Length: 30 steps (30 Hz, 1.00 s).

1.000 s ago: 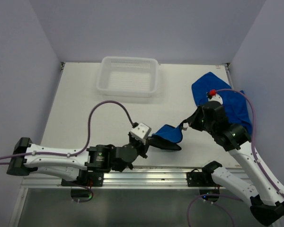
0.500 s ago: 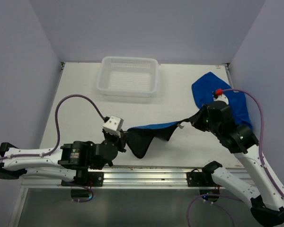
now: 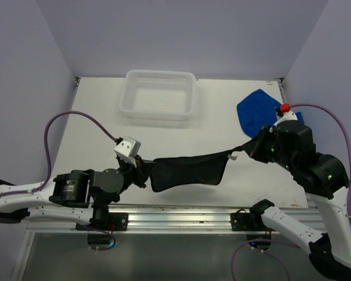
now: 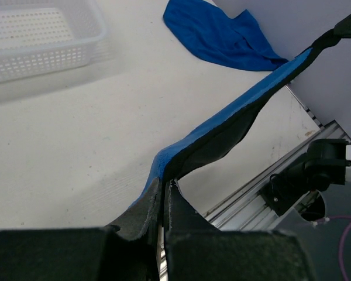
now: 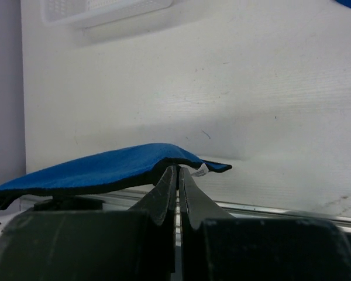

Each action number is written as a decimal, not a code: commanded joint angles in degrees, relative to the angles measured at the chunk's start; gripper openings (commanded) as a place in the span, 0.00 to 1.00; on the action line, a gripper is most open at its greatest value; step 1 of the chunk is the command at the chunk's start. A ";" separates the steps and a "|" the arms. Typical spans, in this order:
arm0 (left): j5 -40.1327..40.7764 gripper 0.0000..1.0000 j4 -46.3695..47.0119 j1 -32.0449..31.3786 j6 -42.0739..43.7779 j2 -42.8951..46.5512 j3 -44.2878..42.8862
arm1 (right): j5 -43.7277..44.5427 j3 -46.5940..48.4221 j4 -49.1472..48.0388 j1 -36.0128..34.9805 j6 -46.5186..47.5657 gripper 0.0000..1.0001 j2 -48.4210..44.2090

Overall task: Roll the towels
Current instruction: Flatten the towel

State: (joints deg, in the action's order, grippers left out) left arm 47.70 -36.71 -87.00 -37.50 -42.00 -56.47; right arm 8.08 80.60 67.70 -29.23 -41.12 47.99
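Left claw [image 3: 144, 170] and right claw [image 3: 244, 150] both clamped on 1 blue towel [image 3: 187, 170], stretched and sagging; other towel [image 3: 256, 109] crumpled.

Overhead view: loose towel [image 3: 254, 108], at 2 o'clock, partly hidden behind right arm [image 3: 307, 164]. Left wrist view: basket [image 4: 35, 35] blurred, cut off at 11 o'clock. Right wrist view: basket cut off at 11 o'clock; stretched towel [image 5: 99, 170] leaves frame at 9 o'clock.

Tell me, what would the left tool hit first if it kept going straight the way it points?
Past the stretched towel it pinches, the left tool would probably pass over the table and meet the grey wall behind it; depth is unclear.
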 commanded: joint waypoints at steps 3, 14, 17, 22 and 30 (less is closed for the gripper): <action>-6.30 0.00 -0.91 0.16 4.18 3.23 -4.26 | -1.13 6.94 7.62 0.05 4.64 0.00 2.19; 4.74 0.00 -3.19 0.25 1.03 -0.53 1.35 | 0.01 -3.77 -4.83 0.14 5.09 0.00 10.19; 8.88 0.00 -2.67 1.56 0.93 -2.82 3.29 | 0.36 -5.45 -10.12 0.14 5.26 0.00 14.67; 5.83 0.00 10.56 10.25 13.81 -5.46 8.82 | 1.68 -5.36 -17.33 0.14 6.40 0.00 21.87; -9.55 0.00 24.66 30.03 24.05 -15.11 10.41 | 1.15 -2.64 -24.10 1.90 7.72 0.00 33.74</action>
State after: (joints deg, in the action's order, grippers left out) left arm 44.99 -22.50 -62.65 -19.73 -54.08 -46.11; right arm 8.43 75.09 48.71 -28.42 -35.00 79.61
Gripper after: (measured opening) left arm 0.018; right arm 0.014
